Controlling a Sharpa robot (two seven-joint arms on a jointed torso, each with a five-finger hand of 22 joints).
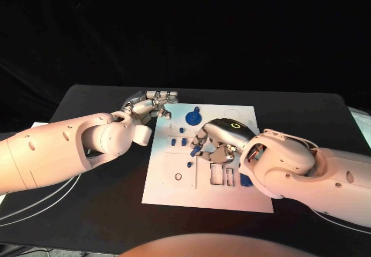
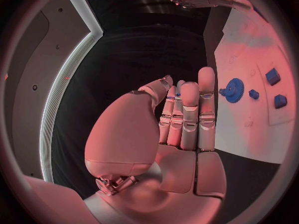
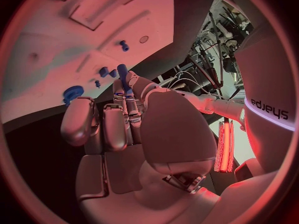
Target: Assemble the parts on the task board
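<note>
Black table [image 1: 93,101], dark backdrop behind, white light strip [image 2: 59,92].

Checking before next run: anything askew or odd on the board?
Nothing stands out. The white task board lies flat and looks undamaged, the blue gear sits near its far edge, and the right hand pinches a small blue peg over it.

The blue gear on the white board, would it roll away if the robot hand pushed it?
Probably not. The blue gear lies flat on the task board, so it would likely slide. Its toothed rim may give fingers some grip. It looks stiff and light.
</note>
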